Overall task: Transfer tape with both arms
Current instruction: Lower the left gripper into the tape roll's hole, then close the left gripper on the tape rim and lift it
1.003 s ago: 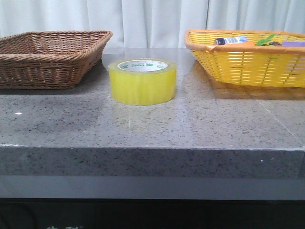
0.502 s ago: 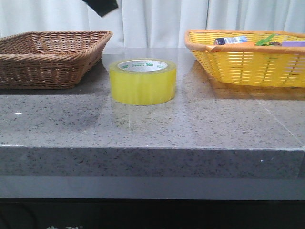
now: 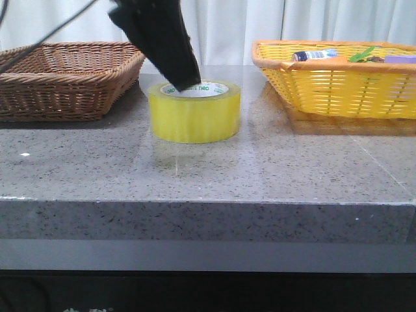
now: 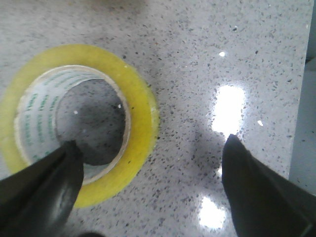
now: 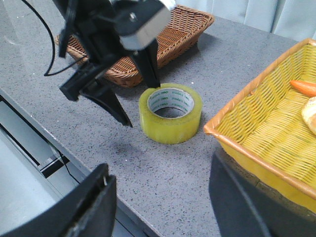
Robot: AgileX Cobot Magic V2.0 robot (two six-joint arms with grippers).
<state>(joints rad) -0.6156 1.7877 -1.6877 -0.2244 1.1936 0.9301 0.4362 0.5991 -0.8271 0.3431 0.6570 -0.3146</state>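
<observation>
- the glossy yellow-green roll of packing tape [image 3: 194, 110] stands on the speckled grey stone table [image 3: 260, 175], one finger of the wide-open black left gripper [image 5: 139, 96] over its hollow core.
- half a second ago that gripper barely showed at the front view's top edge.
- the black right gripper [image 5: 160, 207] hangs open, well apart.

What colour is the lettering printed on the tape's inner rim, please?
Green on a pale rim of the tape, clearest in the left wrist view.
</observation>
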